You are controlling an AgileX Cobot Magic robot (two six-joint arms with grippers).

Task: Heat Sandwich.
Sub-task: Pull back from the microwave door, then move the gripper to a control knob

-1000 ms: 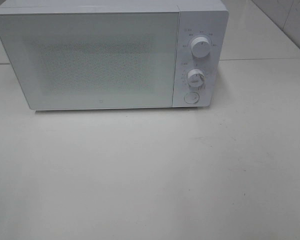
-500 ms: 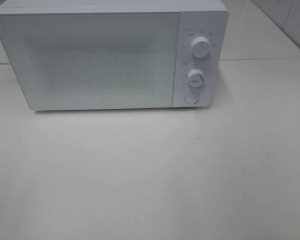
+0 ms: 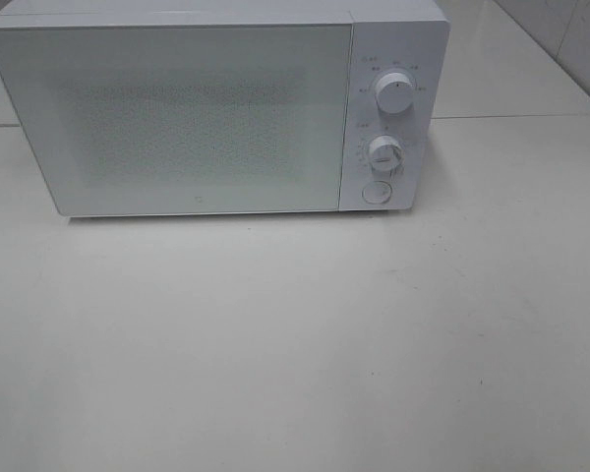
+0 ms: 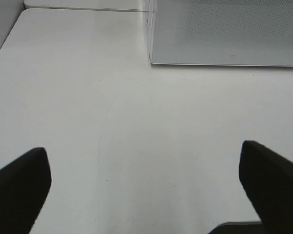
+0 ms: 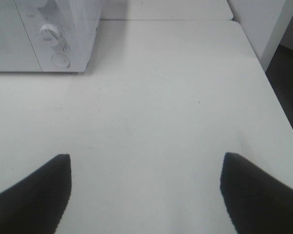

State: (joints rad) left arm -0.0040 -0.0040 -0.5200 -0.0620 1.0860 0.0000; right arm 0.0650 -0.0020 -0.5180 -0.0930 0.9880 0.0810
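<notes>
Presently, we record the left gripper (image 4: pixel 142 152) spread wide above the white table (image 4: pixel 88 97), its dark fingers (image 4: pixel 19 187) at the lower corners of its frame and nothing between them. In the high view the white microwave (image 3: pixel 197 118) fills the upper left and centre, door shut, with the upper knob (image 3: pixel 394 93), lower knob (image 3: pixel 384 151) and round button (image 3: pixel 376 193) down its right panel; where the sandwich lies we cannot tell. The right gripper (image 5: pixel 145 157) likewise stands spread and holds nothing, the microwave's control corner at the upper left of its frame.
</notes>
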